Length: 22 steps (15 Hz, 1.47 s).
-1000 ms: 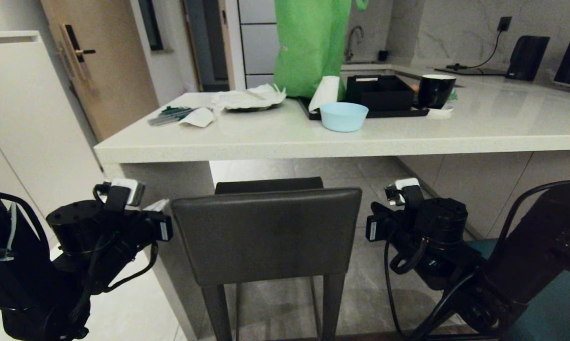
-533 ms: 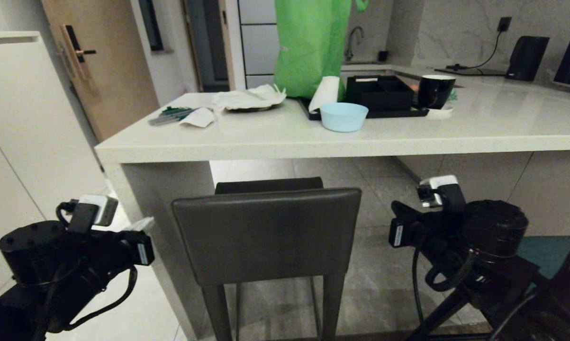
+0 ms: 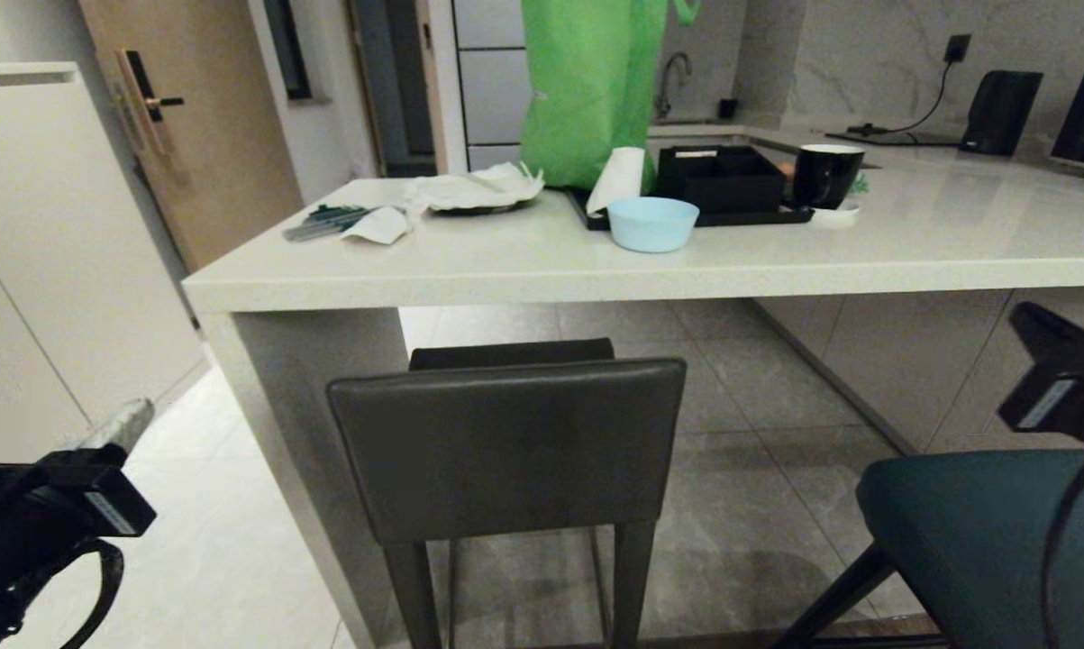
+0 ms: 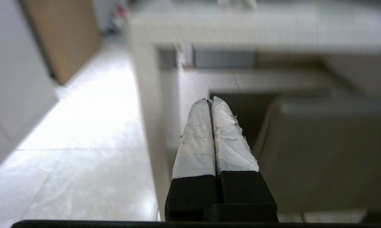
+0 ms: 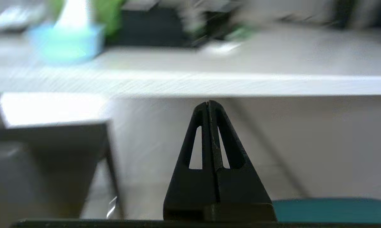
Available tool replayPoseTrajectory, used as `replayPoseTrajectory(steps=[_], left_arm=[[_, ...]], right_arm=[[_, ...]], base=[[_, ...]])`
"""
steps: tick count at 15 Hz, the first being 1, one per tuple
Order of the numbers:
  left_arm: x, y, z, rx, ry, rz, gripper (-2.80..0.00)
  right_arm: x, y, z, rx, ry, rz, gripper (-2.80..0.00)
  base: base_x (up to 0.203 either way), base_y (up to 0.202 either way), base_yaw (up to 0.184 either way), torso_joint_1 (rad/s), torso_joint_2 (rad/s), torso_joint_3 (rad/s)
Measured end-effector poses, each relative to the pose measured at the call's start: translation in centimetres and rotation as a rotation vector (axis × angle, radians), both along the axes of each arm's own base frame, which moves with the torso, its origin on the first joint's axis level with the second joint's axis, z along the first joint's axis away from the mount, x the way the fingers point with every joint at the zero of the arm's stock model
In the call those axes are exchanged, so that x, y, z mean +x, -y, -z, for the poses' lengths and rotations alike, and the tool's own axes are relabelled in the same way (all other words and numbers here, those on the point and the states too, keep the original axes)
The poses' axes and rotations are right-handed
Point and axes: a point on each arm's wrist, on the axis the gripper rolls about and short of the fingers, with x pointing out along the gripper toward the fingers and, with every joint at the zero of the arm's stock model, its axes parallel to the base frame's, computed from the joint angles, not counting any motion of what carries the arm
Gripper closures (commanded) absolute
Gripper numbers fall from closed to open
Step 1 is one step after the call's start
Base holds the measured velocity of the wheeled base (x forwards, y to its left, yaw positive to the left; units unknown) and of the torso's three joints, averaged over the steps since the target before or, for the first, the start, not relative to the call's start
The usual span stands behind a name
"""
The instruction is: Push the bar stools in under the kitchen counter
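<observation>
Grey stool (image 3: 505, 451) under counter (image 3: 542, 266), teal stool (image 3: 983, 532) out, both pincers closed

A: Any readable text or labels?
B: None. White stickers on the left gripper (image 3: 113, 512) and right gripper (image 3: 1043, 403) housings, print too small to read.

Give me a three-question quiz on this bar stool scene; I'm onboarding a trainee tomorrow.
1. True or false: the left tool is shut with nothing in it.
2. Which stool stands closer to the kitchen counter: A) the grey stool, B) the teal stool?
3. What colour is the bowl on the counter?

Key: 1 true; 2 A; 3 light blue.
</observation>
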Motion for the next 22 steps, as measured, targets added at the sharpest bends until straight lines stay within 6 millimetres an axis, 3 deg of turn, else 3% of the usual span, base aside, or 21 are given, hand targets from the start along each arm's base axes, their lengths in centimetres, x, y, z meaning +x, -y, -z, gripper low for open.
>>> replayPoseTrajectory(steps=[3,6,8,12,15,20,22], left_arm=[[-4.4,-0.6,-2.9,-0.035,0.096,-0.053,0.00],[-9.5,-1.0,-6.4,-0.059,0.165,-0.063,0.00],[-12.7,-1.2,-7.0,-0.063,0.155,-0.072,0.00],[-16.3,-1.3,-4.3,0.003,0.110,-0.099,0.00],[-17.9,-1.1,-2.5,0.059,0.129,-0.092,0.00],[-17.8,-0.8,4.1,0.086,-0.046,0.049,0.00],[-17.7,-0.8,5.5,0.085,-0.078,0.062,0.00]], right_arm=[[-5.0,2.5,-1.2,0.000,0.078,0.111,0.00],[-9.3,3.6,-1.5,-0.005,0.141,0.188,0.00],[-12.0,3.9,-1.3,-0.011,0.161,0.208,0.00],[-17.7,3.8,0.8,-0.043,0.133,0.142,0.00],[-20.9,3.6,4.0,-0.035,0.036,0.065,0.00],[-19.5,3.4,10.3,-0.034,-0.118,-0.029,0.00],[-18.7,3.4,12.1,-0.036,-0.130,-0.053,0.00]], base=[[0.000,0.000,0.000,0.000,0.00,0.000],[0.000,0.000,0.000,0.000,0.00,0.000],[0.000,0.000,0.000,0.000,0.00,0.000],[0.000,0.000,0.000,0.000,0.00,0.000],[0.000,0.000,0.000,0.000,0.00,0.000],[0.000,0.000,0.000,0.000,0.00,0.000],[0.000,0.000,0.000,0.000,0.00,0.000]])
